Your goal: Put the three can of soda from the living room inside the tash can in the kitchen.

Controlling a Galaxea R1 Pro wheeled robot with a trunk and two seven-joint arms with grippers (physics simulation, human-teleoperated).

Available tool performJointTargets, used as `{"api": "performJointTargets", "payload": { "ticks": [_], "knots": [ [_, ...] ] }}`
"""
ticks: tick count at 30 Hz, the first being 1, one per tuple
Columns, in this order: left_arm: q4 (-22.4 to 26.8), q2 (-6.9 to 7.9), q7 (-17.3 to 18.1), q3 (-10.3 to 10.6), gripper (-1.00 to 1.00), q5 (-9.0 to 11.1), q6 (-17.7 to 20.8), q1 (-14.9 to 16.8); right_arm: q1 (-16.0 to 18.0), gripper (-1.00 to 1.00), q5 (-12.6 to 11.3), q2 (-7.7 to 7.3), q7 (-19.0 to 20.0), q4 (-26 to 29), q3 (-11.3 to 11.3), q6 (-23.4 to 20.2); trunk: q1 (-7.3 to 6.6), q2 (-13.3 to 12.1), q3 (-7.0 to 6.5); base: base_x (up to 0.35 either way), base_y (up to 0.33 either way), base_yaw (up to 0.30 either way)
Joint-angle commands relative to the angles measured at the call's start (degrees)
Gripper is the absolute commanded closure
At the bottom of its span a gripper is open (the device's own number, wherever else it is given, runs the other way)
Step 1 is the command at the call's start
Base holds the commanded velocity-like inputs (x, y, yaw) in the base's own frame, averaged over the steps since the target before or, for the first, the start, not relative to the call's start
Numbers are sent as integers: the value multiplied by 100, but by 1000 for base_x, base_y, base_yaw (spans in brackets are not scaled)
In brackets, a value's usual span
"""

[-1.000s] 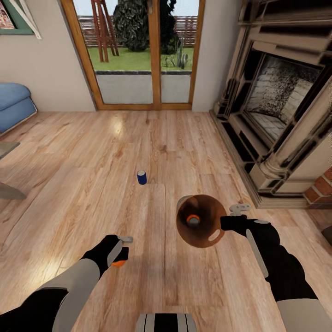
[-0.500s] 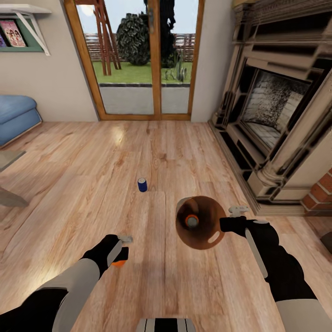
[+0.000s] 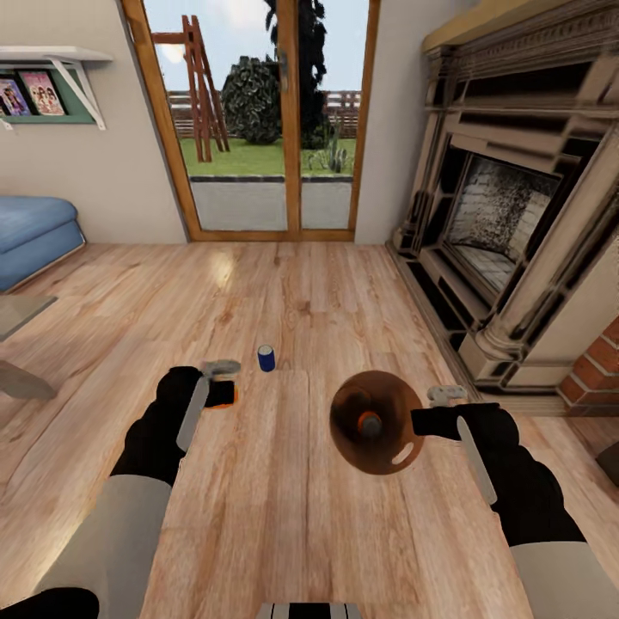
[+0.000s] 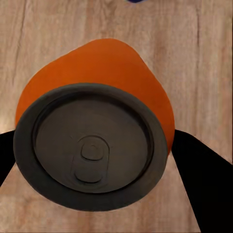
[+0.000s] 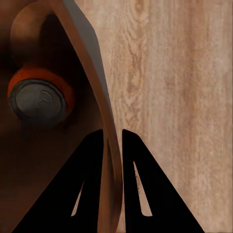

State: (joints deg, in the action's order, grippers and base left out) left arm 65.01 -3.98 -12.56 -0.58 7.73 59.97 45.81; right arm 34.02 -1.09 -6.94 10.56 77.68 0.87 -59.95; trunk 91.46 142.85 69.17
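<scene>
In the head view my left gripper is shut on an orange can of soda, held above the wood floor just left of a dark blue can of soda that stands upright. The left wrist view looks down on the held orange can, with a black finger on either side. My right gripper is shut on the rim of the tash can, which tilts its brown inside toward the head camera. Another orange can lies inside. In the right wrist view the fingers clamp the bin wall, and that can sits inside the bin.
A brick-and-stone fireplace lines the right side. Wood-framed glass doors stand straight ahead. A blue sofa and a grey low table are at the left. Wood floor stretches between my arms.
The head view has tilted upward. My left arm has risen and reached forward with the orange can, ending beside the blue can. The right gripper still holds the bin in about the same place.
</scene>
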Motion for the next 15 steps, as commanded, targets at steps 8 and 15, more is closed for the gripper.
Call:
{"api": "performJointTargets", "payload": {
  "ticks": [8,15],
  "knots": [
    [993,264,7,551,100,2121,3,-74,768,100,-78,-5,17,-1293,31,-5,-176,-322,-144,0,0,0],
    [851,1033,8,1511,100,4796,3,106,888,100,-81,6,16,-1514,267,-5,-330,-603,-270,0,0,0]
  ]
}}
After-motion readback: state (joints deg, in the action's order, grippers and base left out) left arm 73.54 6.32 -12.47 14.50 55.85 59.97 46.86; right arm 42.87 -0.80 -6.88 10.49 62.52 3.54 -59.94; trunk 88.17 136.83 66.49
